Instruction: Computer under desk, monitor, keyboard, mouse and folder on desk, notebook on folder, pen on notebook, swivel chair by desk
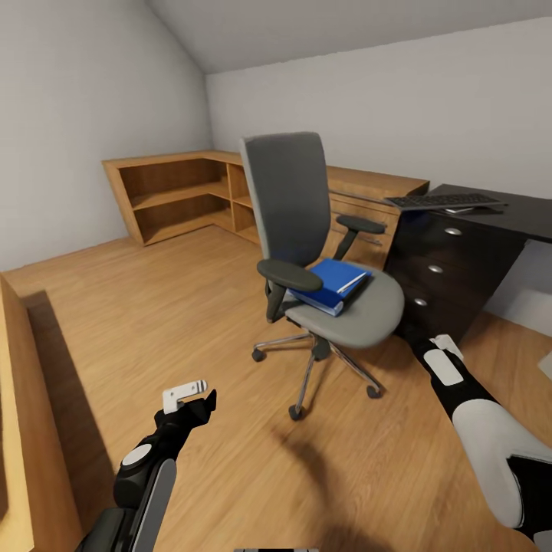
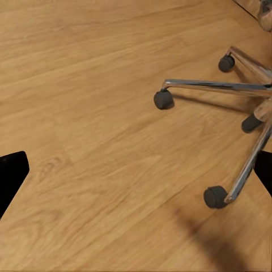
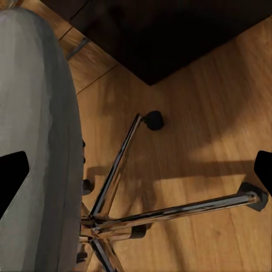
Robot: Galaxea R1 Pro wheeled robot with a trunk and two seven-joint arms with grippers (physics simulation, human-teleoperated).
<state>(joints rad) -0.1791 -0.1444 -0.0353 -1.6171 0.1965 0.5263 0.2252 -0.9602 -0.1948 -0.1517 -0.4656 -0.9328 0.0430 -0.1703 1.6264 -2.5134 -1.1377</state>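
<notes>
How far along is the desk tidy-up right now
Early stage. Done: the keyboard already lies on the desk. In hand: nothing; the left gripper is open and empty over the floor, and the right arm reaches down beside the swivel chair. Left: the folder is on the chair seat, and the chair stands apart from the desk.

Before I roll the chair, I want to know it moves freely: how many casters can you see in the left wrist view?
3 casters, all resting on the floor; the other two may be hidden.

The swivel chair (image 1: 322,261) stands on the oak floor (image 1: 153,322), its seat bearing the blue folder (image 1: 331,284); beside the chair, the black worktop (image 1: 506,211) carries the keyboard (image 1: 443,201).
</notes>
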